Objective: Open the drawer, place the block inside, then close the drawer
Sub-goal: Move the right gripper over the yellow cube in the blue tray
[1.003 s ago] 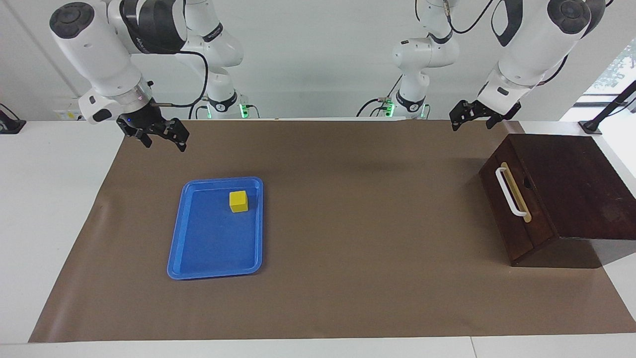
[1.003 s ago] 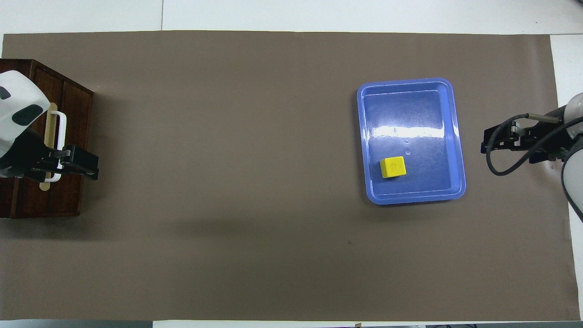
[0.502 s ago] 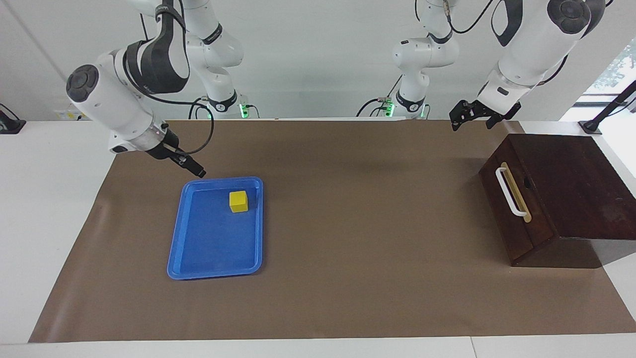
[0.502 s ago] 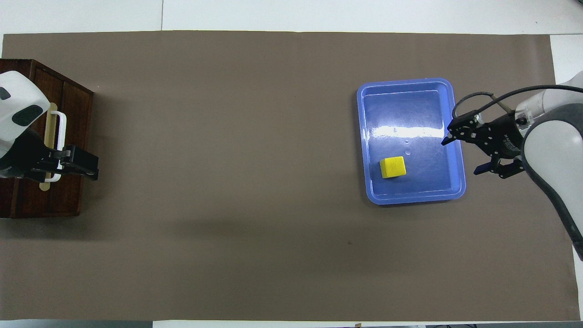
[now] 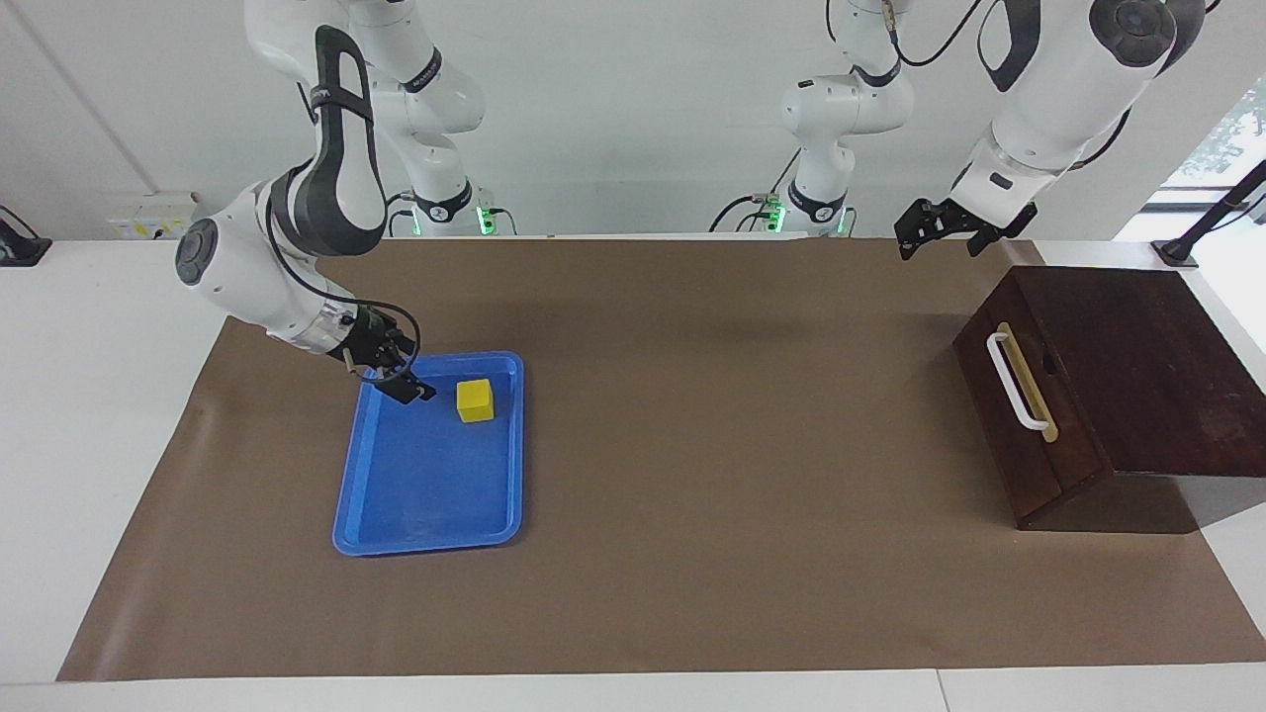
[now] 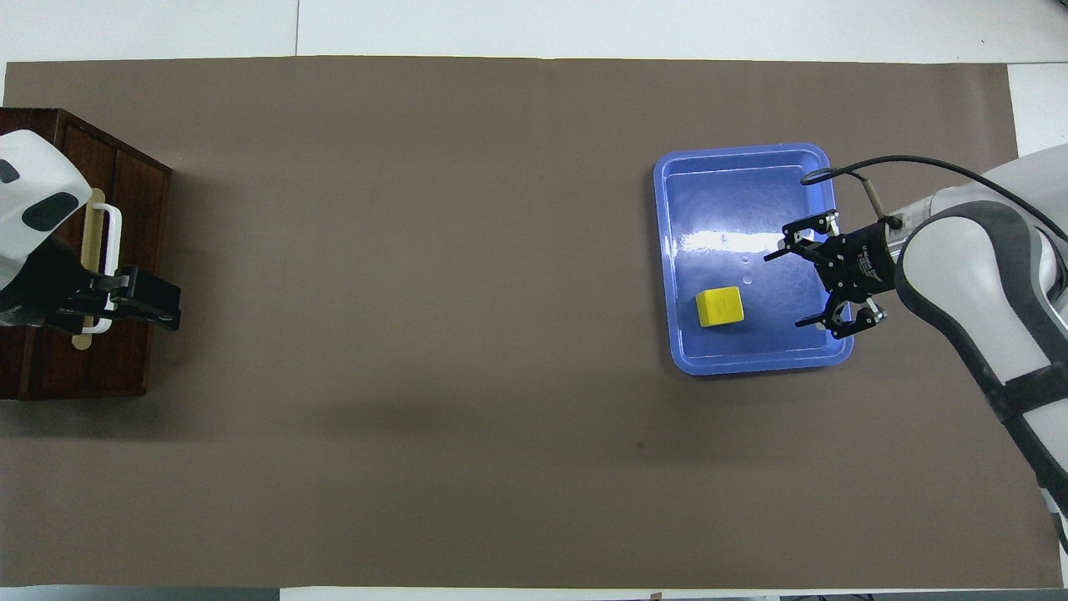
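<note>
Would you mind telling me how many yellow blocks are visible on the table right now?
1. The block sits in the blue tray, at the tray's end nearer the robots, just beside the open right gripper. Nothing shows inside the shut drawer.

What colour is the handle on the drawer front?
White, a bar handle on a tan strip across the dark drawer front; the facing view shows it best.

Blue tray (image 5: 356, 514) (image 6: 753, 366) on brown mat (image 5: 692, 475) (image 6: 417, 292)
</note>
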Motion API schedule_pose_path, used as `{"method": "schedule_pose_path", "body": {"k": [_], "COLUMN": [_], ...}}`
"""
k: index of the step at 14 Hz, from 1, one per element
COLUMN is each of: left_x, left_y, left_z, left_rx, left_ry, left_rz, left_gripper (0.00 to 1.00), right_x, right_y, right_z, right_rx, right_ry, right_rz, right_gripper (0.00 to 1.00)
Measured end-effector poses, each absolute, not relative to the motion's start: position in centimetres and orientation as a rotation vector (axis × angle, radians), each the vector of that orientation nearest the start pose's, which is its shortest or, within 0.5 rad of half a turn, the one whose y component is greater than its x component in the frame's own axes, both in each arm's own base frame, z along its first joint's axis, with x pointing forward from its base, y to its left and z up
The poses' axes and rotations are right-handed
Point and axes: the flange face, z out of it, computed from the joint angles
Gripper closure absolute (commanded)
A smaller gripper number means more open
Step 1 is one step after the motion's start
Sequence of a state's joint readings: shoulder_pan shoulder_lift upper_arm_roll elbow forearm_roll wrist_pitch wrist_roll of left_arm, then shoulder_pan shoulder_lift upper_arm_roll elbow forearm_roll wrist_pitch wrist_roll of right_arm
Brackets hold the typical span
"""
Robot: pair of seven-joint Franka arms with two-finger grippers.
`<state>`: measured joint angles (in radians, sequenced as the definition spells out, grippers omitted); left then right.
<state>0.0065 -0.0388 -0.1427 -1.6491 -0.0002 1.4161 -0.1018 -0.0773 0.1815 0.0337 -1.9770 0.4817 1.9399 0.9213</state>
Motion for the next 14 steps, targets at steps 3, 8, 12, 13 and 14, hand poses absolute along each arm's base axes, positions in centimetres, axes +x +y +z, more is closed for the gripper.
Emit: {"method": "schedule_pose_path", "body": {"k": [3, 8, 12, 13, 14], "left_x": [51.8, 51.8, 51.8, 51.8, 51.8], "left_y": [-7.2, -7.2, -7.2, -7.2, -7.2], "left_z": [59.7, 59.7, 59.7, 59.7, 59.7], "left_rx": [-3.098, -3.098, -3.098, -3.098, -3.098], "left_ry": [0.052, 0.052, 0.052, 0.052, 0.052], "left_rz": [0.299, 0.299, 0.299, 0.299, 0.299], "left_gripper": [0.0, 0.0, 0.0, 0.0, 0.0], "right_x": [57.9, 58.3, 58.5, 58.5, 58.5], "right_y": [0.7, 1.4, 1.7, 1.9, 2.1], "right_z": [32.6, 28.9, 28.8, 28.7, 28.7], "right_rx": [-2.214, -2.117, -2.108, -2.106, -2.106], "right_ry": [1.648, 1.71, 1.714, 1.712, 1.709], "right_rz": [0.624, 0.722, 0.702, 0.707, 0.711], "right_gripper": [0.0, 0.0, 0.0, 0.0, 0.0]}}
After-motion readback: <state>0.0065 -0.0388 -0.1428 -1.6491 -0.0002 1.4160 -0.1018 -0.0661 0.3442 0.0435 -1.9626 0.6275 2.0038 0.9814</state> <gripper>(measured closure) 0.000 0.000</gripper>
